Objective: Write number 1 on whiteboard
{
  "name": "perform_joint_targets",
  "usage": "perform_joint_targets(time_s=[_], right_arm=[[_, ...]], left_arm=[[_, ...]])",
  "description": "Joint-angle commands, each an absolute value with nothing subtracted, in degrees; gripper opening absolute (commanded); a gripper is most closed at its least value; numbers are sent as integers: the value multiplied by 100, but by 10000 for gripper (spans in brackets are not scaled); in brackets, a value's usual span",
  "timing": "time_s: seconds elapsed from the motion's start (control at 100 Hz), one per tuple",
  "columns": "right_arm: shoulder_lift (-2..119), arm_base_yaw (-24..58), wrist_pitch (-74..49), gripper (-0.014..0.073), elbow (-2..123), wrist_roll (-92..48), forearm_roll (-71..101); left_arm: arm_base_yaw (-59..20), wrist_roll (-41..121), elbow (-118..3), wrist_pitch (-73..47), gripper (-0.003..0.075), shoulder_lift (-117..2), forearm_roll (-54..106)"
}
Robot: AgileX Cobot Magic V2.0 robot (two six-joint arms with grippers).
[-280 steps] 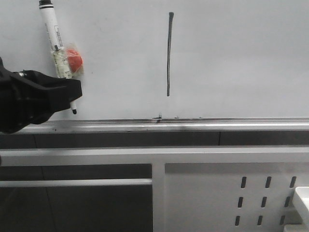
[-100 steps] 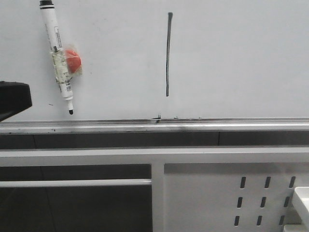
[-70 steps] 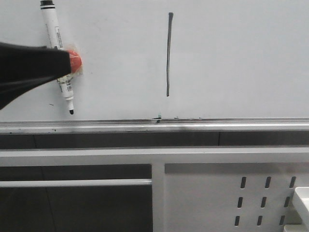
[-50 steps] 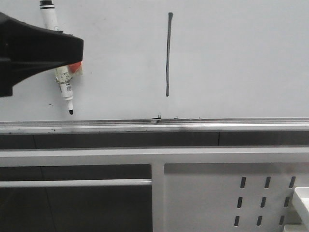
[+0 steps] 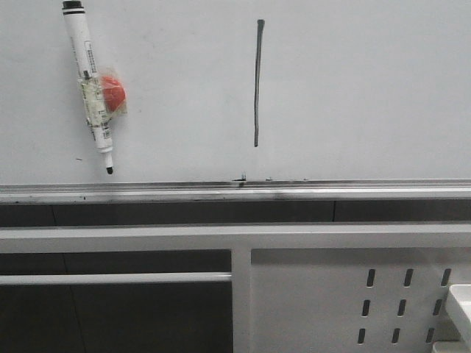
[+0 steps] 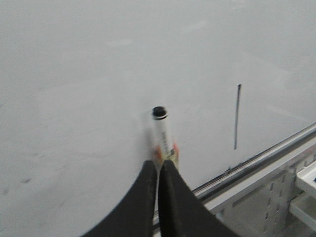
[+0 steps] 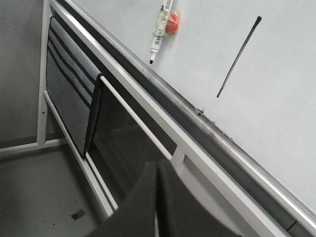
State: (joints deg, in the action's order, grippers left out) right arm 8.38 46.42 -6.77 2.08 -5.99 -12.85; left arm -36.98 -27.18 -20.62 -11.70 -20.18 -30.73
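Hanging on the whiteboard (image 5: 368,88) toward its left side, a white marker pen (image 5: 90,84) tilts slightly, black end cap up and dark tip down, apart from the silver ledge rail (image 5: 294,187) below it. A red round piece (image 5: 112,91) under clear tape sits against the pen's barrel on its right side. Small dark printing runs along the barrel, too fine to read.

In the left wrist view the left pincer (image 6: 158,170) points at the board with its two black fingers pressed together, nothing between them; the pen stands well ahead of the fingertips, and they do not touch it. The board around the pen is bare white, with open room on all sides.

Farther right of that pincer, well apart from the pen, is the number 1 (image 5: 257,82): a thin, nearly vertical dark stroke, a little thicker at its top, ending above the rail. A few small black smudges (image 5: 241,178) lie on the board's lower edge beneath it. Right of the stroke the board is plain.

The right pincer (image 7: 157,192) shows only in its own wrist view, fingers closed on each other and holding nothing, well away from the board, with the stroke and pen far ahead of it. Below the rail a white frame (image 5: 240,294) carries a white perforated panel (image 5: 405,305) at the right.
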Motion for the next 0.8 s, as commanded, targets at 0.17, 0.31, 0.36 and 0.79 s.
perform_joint_targets(time_s=[0.17, 0.31, 0.36, 0.79], right_arm=[[887, 4625, -218, -69, 357, -594, -1285], [887, 4625, -218, -69, 357, -594, -1285], [887, 4625, -218, -69, 357, -594, -1285], [887, 4625, -218, -69, 357, -594, -1285]], left_arm=[[-3707, -2793, -1987, -2442, -20, -800, -3651], [-3707, -3969, -1731, -2926, -20, -354, -4398], [-3707, -4962, -1626, -3258, -20, -186, -4990], [-3707, -8450, -325, -3331, -20, 141, -7629]])
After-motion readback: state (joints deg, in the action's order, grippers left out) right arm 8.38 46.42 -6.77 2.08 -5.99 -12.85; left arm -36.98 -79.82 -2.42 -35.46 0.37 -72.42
